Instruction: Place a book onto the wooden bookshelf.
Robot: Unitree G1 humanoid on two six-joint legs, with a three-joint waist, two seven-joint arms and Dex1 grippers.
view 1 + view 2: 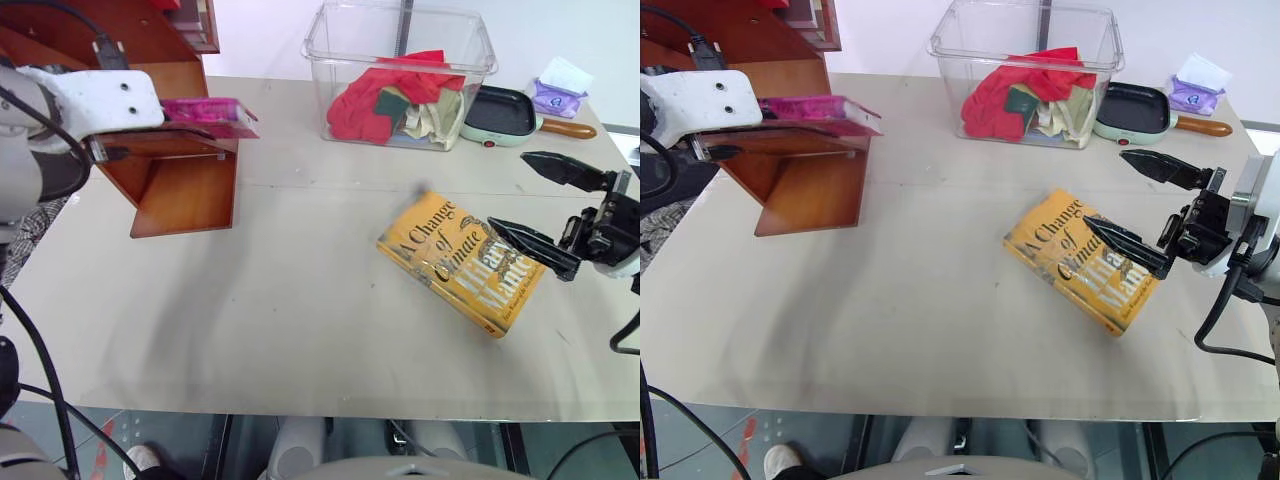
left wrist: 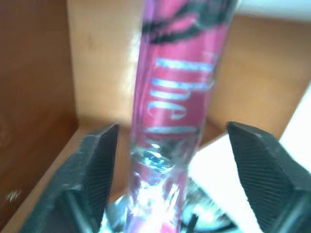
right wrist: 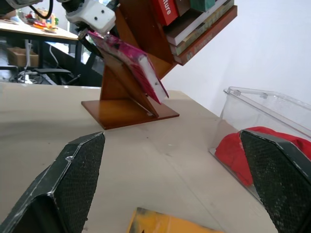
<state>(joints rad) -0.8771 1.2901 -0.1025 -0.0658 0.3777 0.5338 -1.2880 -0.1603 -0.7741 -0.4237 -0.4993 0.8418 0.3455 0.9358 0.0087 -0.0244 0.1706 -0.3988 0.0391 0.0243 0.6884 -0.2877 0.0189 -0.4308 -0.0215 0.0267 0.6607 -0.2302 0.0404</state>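
A pale table [image 1: 300,330] is seen from above, bare along its near edge. Toward the right, a yellow book [image 1: 462,262] lies flat and askew on the table, cover up. Just beside it, the right gripper [image 1: 548,215] is held above the table with its two black fingers spread wide apart, nothing between them; one fingertip overlaps the yellow book's far corner in the head views, though contact cannot be told. Farther back on the left, the left gripper [image 2: 170,160] is seen at the bookshelf [image 1: 185,180], a reddish-brown unit of slanted boards standing on the table. The pink book [image 1: 210,113] rests on a slanted board of the bookshelf, its white page edges visible from the right wrist view. In the left wrist view, the left gripper's fingers [image 2: 95,160] stand apart on either side of the pink book's spine, clear of it. At the far edge, a clear bin [image 1: 400,70] holding red and other cloths is seen, with a small pan [image 1: 505,112] just beyond it to the right.
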